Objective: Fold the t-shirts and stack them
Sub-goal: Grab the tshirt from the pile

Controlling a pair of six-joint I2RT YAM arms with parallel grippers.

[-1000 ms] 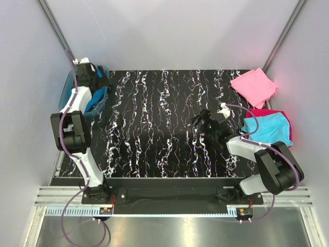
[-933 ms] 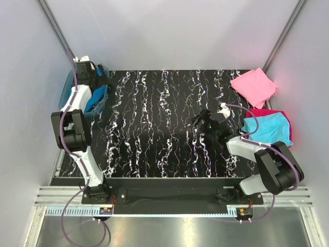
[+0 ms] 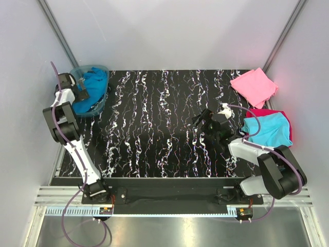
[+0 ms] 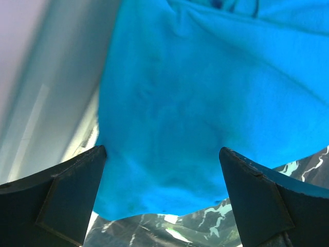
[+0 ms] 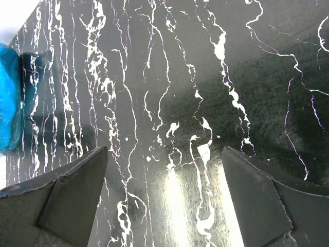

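Note:
A large teal-blue t-shirt (image 3: 93, 86) lies bunched in a translucent blue tub (image 3: 101, 68) at the table's far left. My left gripper (image 3: 81, 88) is at the tub's left side, open and empty, pointing at the shirt. In the left wrist view the teal-blue shirt (image 4: 205, 103) fills the space ahead of the open gripper (image 4: 162, 198). My right gripper (image 3: 203, 120) is open and empty over the black marbled table (image 3: 154, 134); it also shows in the right wrist view (image 5: 164, 206). A pink folded shirt (image 3: 253, 86) lies at the far right. A cyan folded shirt (image 3: 267, 129) lies on a magenta-red one (image 3: 267, 112).
Grey walls close in the table on the left, back and right. The tub's pale wall (image 4: 46, 103) is at the left of the left wrist view. The teal shirt in its tub shows at the left edge of the right wrist view (image 5: 7, 98).
My left arm has swung from above the tub out to its left side, uncovering the teal-blue shirt. The right arm has hardly moved.

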